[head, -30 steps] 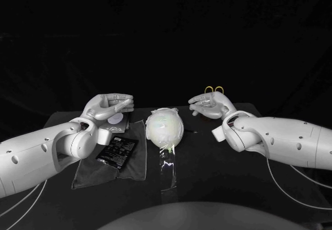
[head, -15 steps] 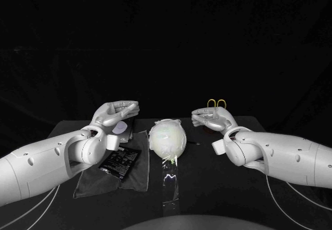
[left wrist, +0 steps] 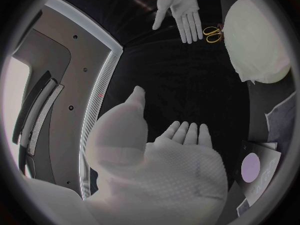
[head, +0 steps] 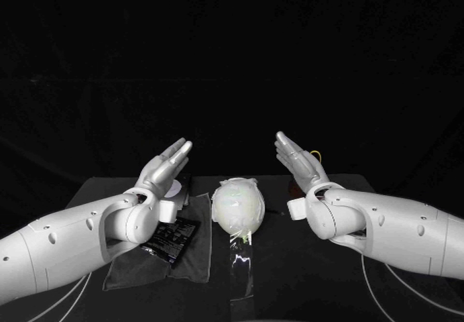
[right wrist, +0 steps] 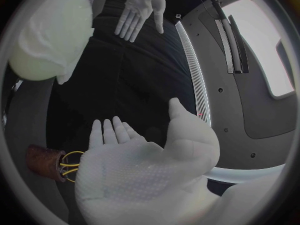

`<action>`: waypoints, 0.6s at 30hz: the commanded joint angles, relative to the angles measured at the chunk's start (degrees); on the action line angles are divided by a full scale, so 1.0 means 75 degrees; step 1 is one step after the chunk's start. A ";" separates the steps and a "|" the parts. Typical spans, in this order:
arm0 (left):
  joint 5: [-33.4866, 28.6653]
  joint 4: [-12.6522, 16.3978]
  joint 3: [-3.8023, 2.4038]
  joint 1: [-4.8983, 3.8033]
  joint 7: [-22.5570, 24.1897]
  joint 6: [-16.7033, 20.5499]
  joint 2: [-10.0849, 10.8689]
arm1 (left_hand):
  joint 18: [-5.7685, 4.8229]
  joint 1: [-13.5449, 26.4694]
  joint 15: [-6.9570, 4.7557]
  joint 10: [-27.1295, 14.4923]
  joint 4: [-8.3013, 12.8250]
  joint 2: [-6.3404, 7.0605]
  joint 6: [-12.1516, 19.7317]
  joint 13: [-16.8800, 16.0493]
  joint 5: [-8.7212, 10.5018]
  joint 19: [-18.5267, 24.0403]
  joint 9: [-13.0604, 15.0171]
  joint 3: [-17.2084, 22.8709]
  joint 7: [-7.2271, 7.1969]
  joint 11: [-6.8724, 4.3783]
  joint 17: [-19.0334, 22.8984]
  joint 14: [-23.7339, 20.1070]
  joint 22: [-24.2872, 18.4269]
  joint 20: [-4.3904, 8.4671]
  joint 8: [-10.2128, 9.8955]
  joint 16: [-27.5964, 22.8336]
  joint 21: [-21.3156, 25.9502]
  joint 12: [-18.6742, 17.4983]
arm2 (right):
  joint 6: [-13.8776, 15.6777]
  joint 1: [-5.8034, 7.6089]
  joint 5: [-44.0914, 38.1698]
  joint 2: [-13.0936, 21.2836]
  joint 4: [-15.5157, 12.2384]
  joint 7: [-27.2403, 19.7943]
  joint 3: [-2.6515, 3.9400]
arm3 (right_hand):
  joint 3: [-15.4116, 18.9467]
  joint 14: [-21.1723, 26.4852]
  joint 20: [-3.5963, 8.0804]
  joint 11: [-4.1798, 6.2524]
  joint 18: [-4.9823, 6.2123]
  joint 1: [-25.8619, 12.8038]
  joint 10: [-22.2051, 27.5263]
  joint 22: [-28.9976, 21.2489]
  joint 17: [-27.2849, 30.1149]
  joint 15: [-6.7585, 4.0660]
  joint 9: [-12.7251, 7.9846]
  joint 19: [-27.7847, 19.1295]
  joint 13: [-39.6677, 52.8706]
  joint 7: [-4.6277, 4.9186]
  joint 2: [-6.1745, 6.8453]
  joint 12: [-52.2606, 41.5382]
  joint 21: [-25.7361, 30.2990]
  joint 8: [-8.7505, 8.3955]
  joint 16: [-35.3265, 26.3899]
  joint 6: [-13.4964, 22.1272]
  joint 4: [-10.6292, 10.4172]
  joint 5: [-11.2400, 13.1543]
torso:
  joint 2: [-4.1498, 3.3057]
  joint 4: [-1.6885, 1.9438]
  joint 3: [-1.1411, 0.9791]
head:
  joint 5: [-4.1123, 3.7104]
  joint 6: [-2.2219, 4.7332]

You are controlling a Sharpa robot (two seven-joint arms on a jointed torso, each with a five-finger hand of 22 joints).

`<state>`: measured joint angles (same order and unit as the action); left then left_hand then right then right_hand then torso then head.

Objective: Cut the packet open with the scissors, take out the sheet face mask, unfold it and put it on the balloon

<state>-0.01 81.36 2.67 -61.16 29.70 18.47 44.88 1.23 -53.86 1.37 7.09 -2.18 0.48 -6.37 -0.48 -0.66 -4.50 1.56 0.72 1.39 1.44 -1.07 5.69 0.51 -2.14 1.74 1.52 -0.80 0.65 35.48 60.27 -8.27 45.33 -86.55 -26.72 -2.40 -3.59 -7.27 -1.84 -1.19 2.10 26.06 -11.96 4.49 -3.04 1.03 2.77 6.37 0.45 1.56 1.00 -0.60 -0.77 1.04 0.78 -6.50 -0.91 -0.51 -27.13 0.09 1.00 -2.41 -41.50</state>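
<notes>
The left robot hand (head: 166, 168) is raised above the counter (head: 300, 282) with its fingers straight and held upward, its palm turned inward, and nothing in its grasp, so it is open. The right robot hand (head: 298, 164) mirrors it on the other side, also flat, fingers up and empty, so the 2 palms face each other across the gap. Below and between them the pale balloon (head: 237, 204) lies on the counter, its knotted end pointing toward the robot, and neither robot hand touches it. A shiny clear strip (head: 237, 261) runs along the counter from the knot toward the robot. On the robot's left of the balloon a grey cloth (head: 194, 258) is spread flat, and the dark packet (head: 166, 236) rests on it, partly covered by the left forearm and well apart from both robot hands. Just beyond the packet, near the left wrist, a pale round label (head: 172, 190) shows on another flat dark piece; what that piece is cannot be told. The left wrist view shows the yellow handles of the scissors (left wrist: 212, 34) on the counter just beside the right robot hand's fingertips and near the balloon. In the right wrist view those yellow loops sit against a brown holder (right wrist: 39, 162), below the right robot hand and not touched by it
</notes>
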 commanded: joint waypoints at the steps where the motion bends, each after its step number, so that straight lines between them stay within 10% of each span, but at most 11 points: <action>1: 0.0006 0.0275 -0.0074 0.0029 0.0029 0.1232 -0.0016 | -0.0164 0.7181 -0.0182 -0.0946 0.0291 -0.0064 0.0850 0.0064 0.0088 0.0601 -0.0208 -0.0096 -0.0185 -0.0192 0.0143 -0.0758 -0.0068 0.0285 -0.0232 -0.0203 0.0106 -0.0087 | 0.0883 -0.0011 0.0841 -0.0048 -0.0258 -0.0337 0.0145 | 0.0479 0.0969 0.0246 0.0159 -0.0281 -0.3475 0.1594 -0.0599 0.0406 -0.0137 -0.0369 -0.0850 -0.0060 -0.0208 -0.0134 0.0080 0.0102 -0.0139 -0.0104 0.0867 0.0121 0.0068 | -0.0274 -0.0006 -0.0067 | 0.0144 0.0433; 8: 0.0003 0.0870 -0.0267 0.0100 0.0018 0.2725 -0.0022 | -0.0164 0.7181 -0.0182 -0.0946 0.0291 -0.0064 0.0850 0.0064 0.0088 0.0601 -0.0208 -0.0096 -0.0185 -0.0192 0.0143 -0.0758 -0.0068 0.0285 -0.0232 -0.0203 0.0106 -0.0087 | 0.1152 -0.0015 0.1102 -0.0085 -0.0454 -0.0410 0.0320 | 0.0479 0.0969 0.0246 0.0159 -0.0281 -0.3475 0.1594 -0.0599 0.0406 -0.0137 -0.0369 -0.0850 -0.0060 -0.0208 -0.0134 0.0080 0.0102 -0.0139 -0.0104 0.0867 0.0121 0.0068 | -0.0505 -0.0012 -0.0125 | 0.0298 0.0882; 18: 0.0001 0.1146 -0.0356 0.0133 0.0013 0.3420 -0.0025 | -0.0164 0.7181 -0.0182 -0.0946 0.0291 -0.0064 0.0850 0.0064 0.0088 0.0601 -0.0208 -0.0096 -0.0185 -0.0192 0.0143 -0.0758 -0.0068 0.0285 -0.0232 -0.0203 0.0106 -0.0087 | 0.1152 -0.0015 0.1102 -0.0085 -0.0454 -0.0410 0.0320 | 0.0479 0.0969 0.0246 0.0159 -0.0281 -0.3475 0.1594 -0.0599 0.0406 -0.0137 -0.0369 -0.0850 -0.0060 -0.0208 -0.0134 0.0080 0.0102 -0.0139 -0.0104 0.0867 0.0121 0.0068 | -0.0540 -0.0012 -0.0133 | 0.0322 0.0949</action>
<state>-0.09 89.74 0.09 -60.14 29.39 40.27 44.80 0.34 -2.73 0.18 0.69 -0.38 -0.01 -0.69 -0.08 -0.41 -0.61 0.12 0.02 0.02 -0.07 -0.11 0.66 0.08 -0.21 0.30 0.37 -0.37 0.36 43.47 60.12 -0.40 44.73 -89.85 -28.52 -0.06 -0.24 -0.29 -0.01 -0.01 0.35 0.30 -0.30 0.11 -0.10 0.00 0.11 0.26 0.05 -0.01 0.00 -0.37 -0.28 0.20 0.13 -0.20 0.00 -0.30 -31.04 0.00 0.04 -0.01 -34.43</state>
